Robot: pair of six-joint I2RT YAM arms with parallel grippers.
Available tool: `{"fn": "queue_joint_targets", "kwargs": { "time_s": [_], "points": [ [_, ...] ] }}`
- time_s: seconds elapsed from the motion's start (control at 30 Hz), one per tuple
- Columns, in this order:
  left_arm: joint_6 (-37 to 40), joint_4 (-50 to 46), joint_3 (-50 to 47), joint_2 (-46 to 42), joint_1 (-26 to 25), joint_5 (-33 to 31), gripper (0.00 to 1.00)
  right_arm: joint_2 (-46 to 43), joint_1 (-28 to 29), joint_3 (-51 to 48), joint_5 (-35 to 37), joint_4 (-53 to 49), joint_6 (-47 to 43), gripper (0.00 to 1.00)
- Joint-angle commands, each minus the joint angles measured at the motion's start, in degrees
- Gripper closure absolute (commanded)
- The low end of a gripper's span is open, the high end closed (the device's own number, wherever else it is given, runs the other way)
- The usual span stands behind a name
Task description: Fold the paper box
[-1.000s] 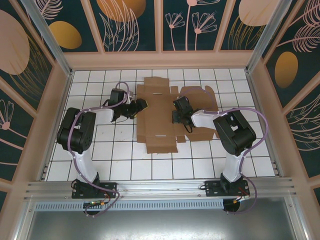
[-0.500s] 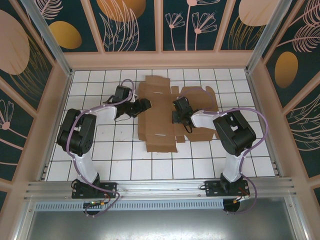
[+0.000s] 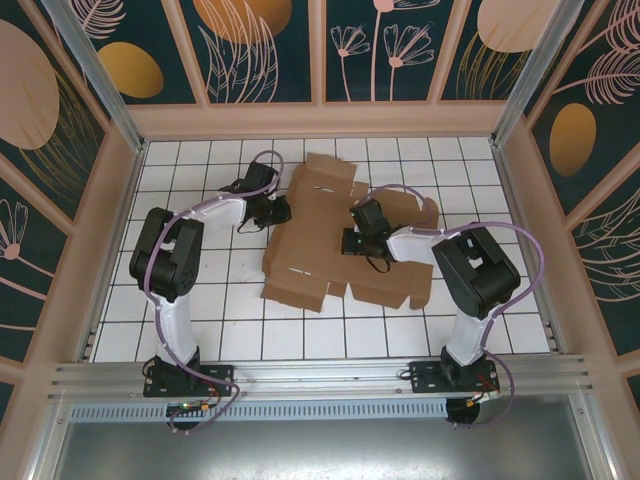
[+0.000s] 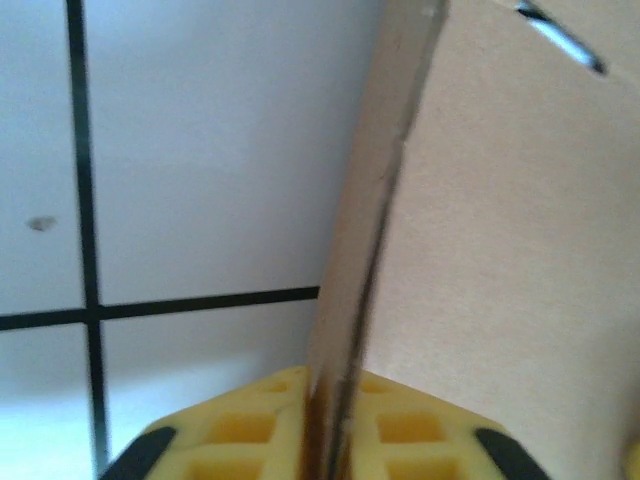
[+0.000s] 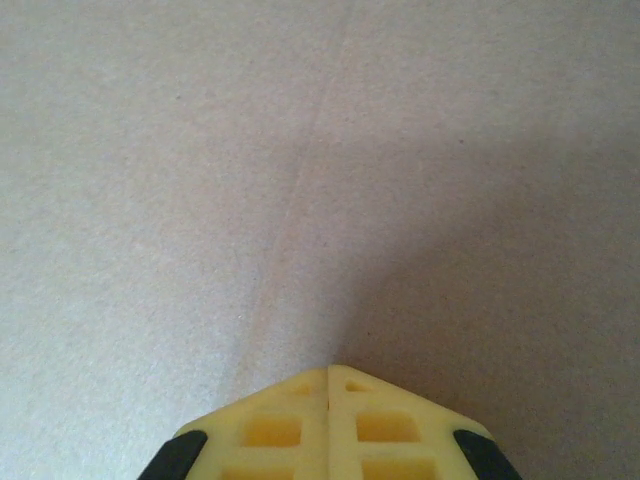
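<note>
The paper box has its edge pinched in the left hand.

No text, label, brand, number or sign can be read anywhere, neither on the plain brown paper box nor on the white tiled table.

Bright even light, paper box edge seemingly blurred

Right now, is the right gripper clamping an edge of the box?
No, the right gripper is shut on nothing, its tip over the paper box's flat face.
</note>
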Motion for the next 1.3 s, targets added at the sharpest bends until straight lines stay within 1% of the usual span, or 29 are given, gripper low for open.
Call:
{"fn": "queue_joint_targets", "kwargs": {
  "time_s": [0.0,0.13,0.23,0.27,0.3,0.37,0.47,0.53,0.6,0.73,0.83,0.97,1.03,1.13,1.27],
  "points": [
    [6.0,-7.0,5.0,2.0,-2.8,-7.9,0.91,-1.3,1.6,-1.8,-10.0,-2.2,3.4,0.92],
    [11.3,-11.6,10.4,3.2,-5.3,-17.5,0.92,-4.6,0.8,-0.8,-9.6,-3.6,3.5,0.83],
    [15.1,-13.5,13.7,3.7,-6.3,-23.3,0.92,-7.6,-2.1,-1.0,-7.8,-5.3,3.4,0.76],
    [16.3,-14.2,14.6,3.9,-6.6,-25.1,0.92,-8.5,-2.4,-1.0,-6.8,-6.2,2.9,0.75],
    [17.2,-14.9,15.5,4.2,-6.7,-26.8,0.92,-9.3,-4.2,-0.9,-4.9,-7.6,2.1,0.73],
    [18.2,-15.4,16.5,4.5,-6.7,-28.1,0.94,-10.4,-5.6,-0.5,0.4,-10.3,0.4,0.71],
    [19.2,-16.1,17.7,4.9,-7.0,-29.9,0.96,-10.0,-7.9,0.2,7.7,-14.0,0.4,0.72],
    [20.4,-16.4,18.4,5.0,-7.5,-32.0,0.96,-8.3,-9.3,0.4,9.7,-15.2,1.1,0.76],
    [21.5,-16.8,19.2,5.2,-8.3,-34.7,0.96,-6.7,-9.5,-0.2,11.1,-14.5,2.0,0.8],
    [23.1,-17.9,22.3,6.8,-10.3,-40.0,0.96,-2.1,-9.1,-1.2,7.8,-12.0,4.1,0.91],
    [24.6,-19.0,25.5,8.4,-12.2,-44.8,0.96,-0.9,-7.1,-1.3,5.3,-10.9,4.9,0.95],
    [26.6,-19.5,29.1,9.4,-14.4,-50.5,0.96,-0.1,-3.1,-0.6,1.0,-10.3,6.6,0.96],
    [28.0,-19.2,30.8,9.8,-15.7,-53.8,0.96,0.8,-1.1,-0.4,-2.1,-9.4,8.9,0.96],
    [30.2,-18.2,32.1,10.3,-17.4,-57.7,0.96,1.7,0.7,-1.7,-9.1,-4.0,14.1,0.96],
    [33.6,-15.2,30.9,11.2,-19.1,-62.9,0.96,3.8,3.6,-0.4,-14.9,1.2,19.4,0.96]
  ]
}}
